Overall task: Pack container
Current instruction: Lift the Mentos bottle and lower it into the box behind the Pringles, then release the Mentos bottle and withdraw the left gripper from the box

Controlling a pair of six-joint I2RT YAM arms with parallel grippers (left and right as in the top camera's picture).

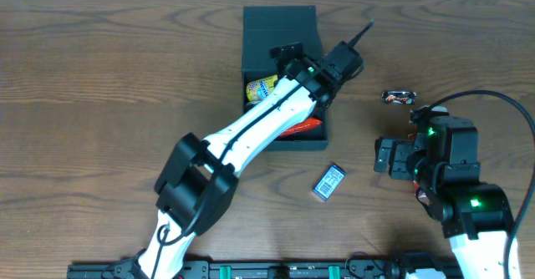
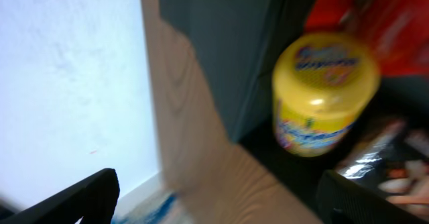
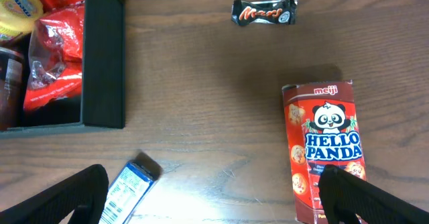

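The left gripper (image 2: 221,202) stands spread wide, its two dark fingers (image 2: 84,198) showing only in the lower corners of the blurred left wrist view, with nothing between them. In the overhead view this gripper (image 1: 333,68) hangs over the upper edge of the container (image 1: 280,28), which sits in the upper middle of the frame with its flap lid laid back toward the top. Just ahead of the fingers, inside the box, a yellow tub (image 2: 325,93) stands against the dark wall; from above it shows at the box's left side, and a red packet (image 1: 308,127) lies at its lower end beside the arm. The right gripper (image 3: 221,204) is likewise spread and empty, hovering over bare table (image 1: 100,78) in the right half of the overhead frame. Its camera shows a Hello Panda box (image 3: 322,150) lying at lower right, a Mars bar (image 3: 263,12) at the top, a blue-and-white packet (image 3: 127,187) at lower left, and the container's corner at upper left.
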